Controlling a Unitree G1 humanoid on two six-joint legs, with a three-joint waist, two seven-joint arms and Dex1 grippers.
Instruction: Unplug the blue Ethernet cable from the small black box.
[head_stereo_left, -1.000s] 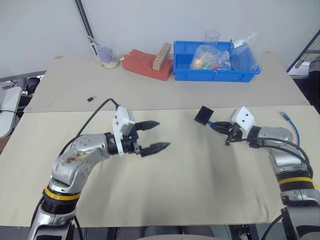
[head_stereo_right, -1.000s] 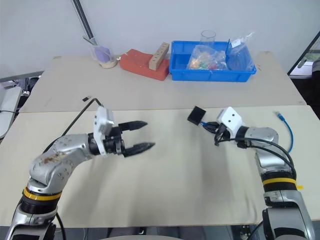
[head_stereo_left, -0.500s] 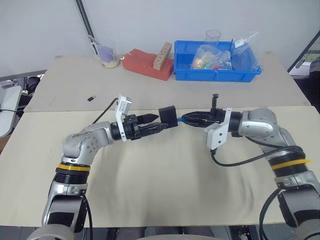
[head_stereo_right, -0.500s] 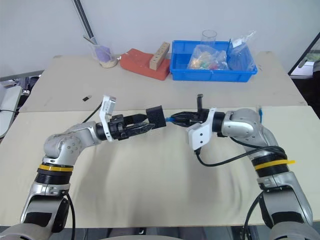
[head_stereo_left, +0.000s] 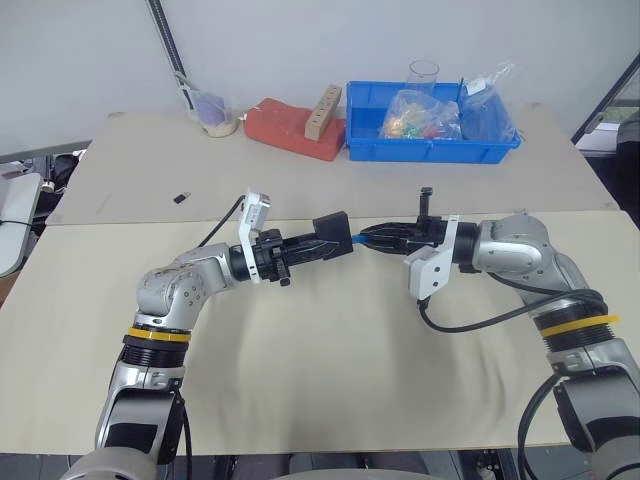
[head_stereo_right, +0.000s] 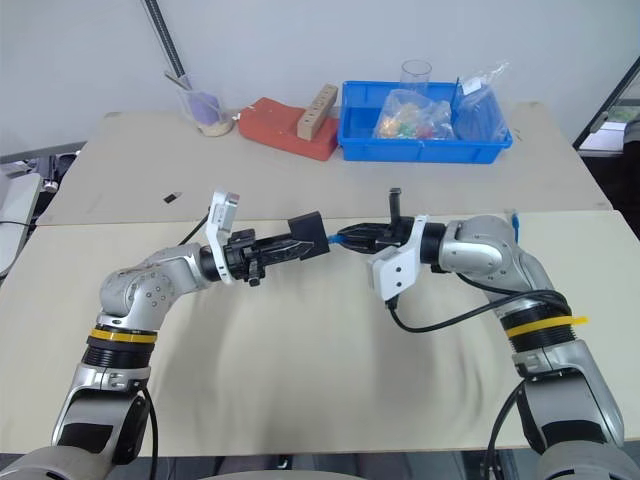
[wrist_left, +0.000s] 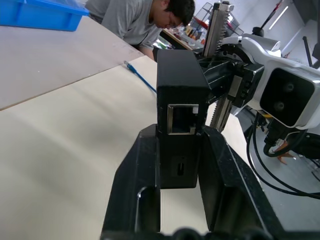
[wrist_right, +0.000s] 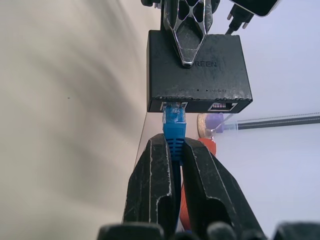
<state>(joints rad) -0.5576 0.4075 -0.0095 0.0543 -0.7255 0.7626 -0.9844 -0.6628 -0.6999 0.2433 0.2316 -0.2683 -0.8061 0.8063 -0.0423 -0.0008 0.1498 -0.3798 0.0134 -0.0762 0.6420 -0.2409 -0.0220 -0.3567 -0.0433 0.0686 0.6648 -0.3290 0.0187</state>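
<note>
The small black box (head_stereo_left: 332, 224) is held up above the middle of the counter (head_stereo_left: 330, 380); its port side faces the robot's right; the left fingers (wrist_left: 220, 165) are clamped on it; the blue Ethernet cable (wrist_right: 174, 121) is plugged in, lying level along the counter's width; the right fingers (wrist_right: 155, 185) pinch its plug; a blue bin (head_stereo_left: 432, 146) sits near the counter's far edge.

The left gripper (head_stereo_left: 338, 246) points toward 3 o'clock, fingers clamped on the small black box (head_stereo_left: 332, 230). The right gripper (head_stereo_left: 368, 238) points toward 9 o'clock, pinching the blue Ethernet cable (wrist_right: 174, 131) at its plug.
</note>
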